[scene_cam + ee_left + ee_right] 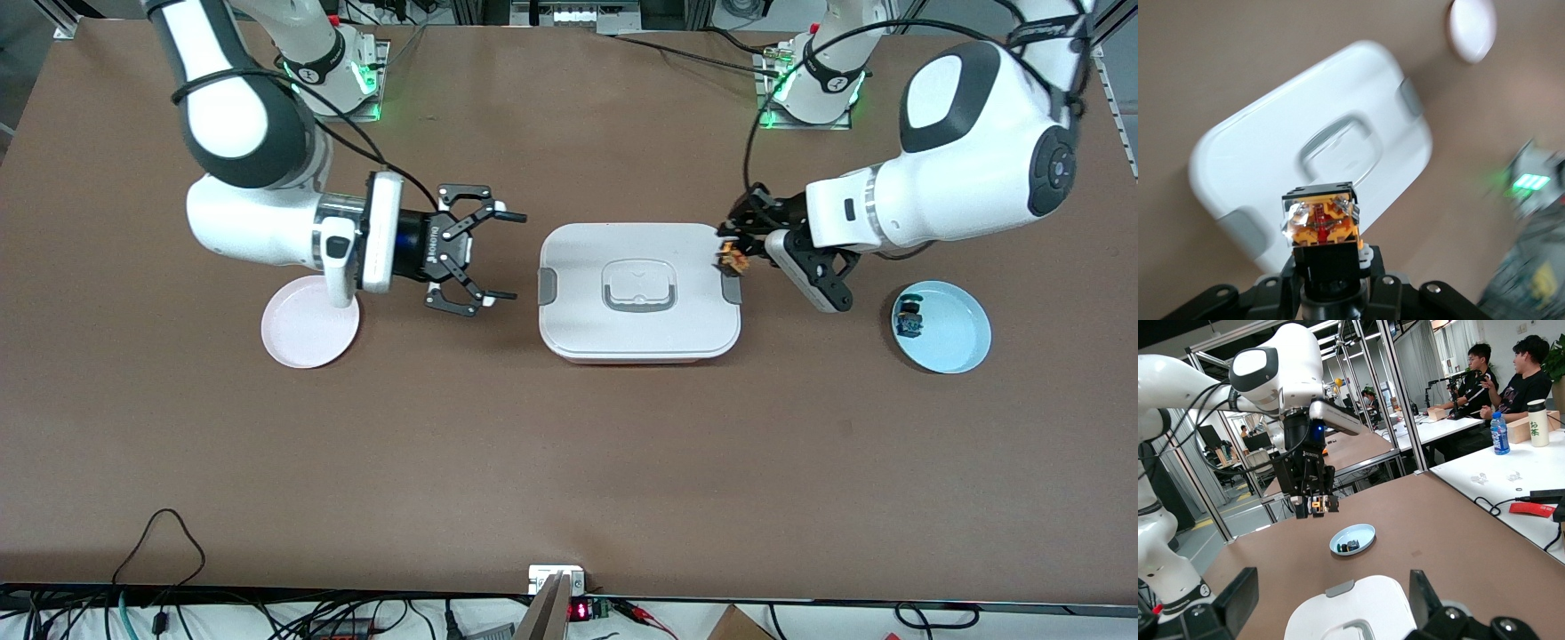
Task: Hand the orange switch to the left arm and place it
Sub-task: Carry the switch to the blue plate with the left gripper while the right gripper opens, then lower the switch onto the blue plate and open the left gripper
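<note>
Two white arms face each other across a brown bench (569,462), with the white box (638,291) lying flat between them, lid on and grey handle up. The left gripper (734,244) is closed on the orange switch (733,258), holding it in the air above the edge of the box at the left arm's end, over the grey side latch there. In the left wrist view the orange switch (1321,220) sits clamped at the tip of the left gripper (1330,261), its translucent orange-and-tan end pointing out toward the box (1305,153) below, black body seated between the fingers. The right wrist view shows the same grasp from the front: the left gripper (1315,501) hangs point-down with the orange switch (1317,507) at its tip, above the bench and clear of the box (1361,610). The right gripper (493,256) is spread wide and carries nothing; it is turned sideways toward the box, above the bench between the pink plate (307,338) and the box, well apart from the switch. The pink plate lies on the bench under the right arm's wrist. At the left arm's end a blue plate (956,333) holds a second small switch (909,320) with a dark body, seen also in the right wrist view as the blue plate (1353,539).
</note>
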